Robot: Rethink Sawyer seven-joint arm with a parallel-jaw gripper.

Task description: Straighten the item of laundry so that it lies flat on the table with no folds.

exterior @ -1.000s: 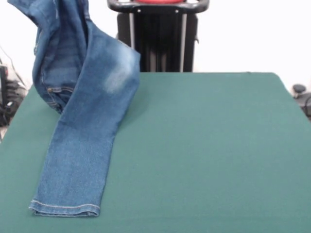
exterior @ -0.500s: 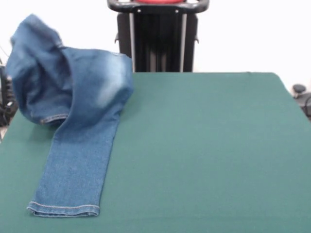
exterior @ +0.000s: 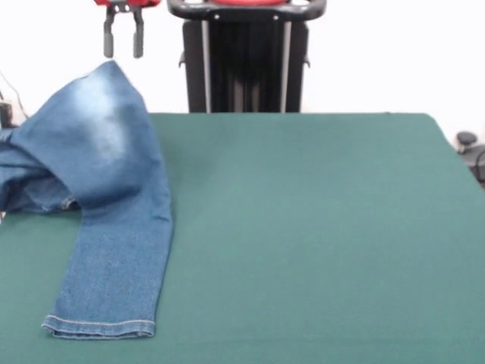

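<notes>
Below the claw: the jeans (exterior: 114,227) lie bunched on the table (exterior: 318,227), their raised hump just under the fingertips and apart from them.
Jeans, lay: one leg runs flat from the hump toward the near edge and ends in a hemmed cuff; the rest is folded over itself and spills off the table's side, away from the claw.
Claw: the gripper (exterior: 123,47) hangs at the top edge, its two dark fingers (exterior: 109,42) spread a little, holding nothing.
Around: a black pedestal (exterior: 246,57) stands beside the claw, behind the table; nothing lies on the cloth near the jeans.
Materials: faded blue denim with a pale worn patch on the hump and tan stitching at the hem; the tabletop is dark green and cloth-like.
Change: half a second ago the upper part billowed higher in the air; it now rests slumped, and the claw has come into sight.
</notes>
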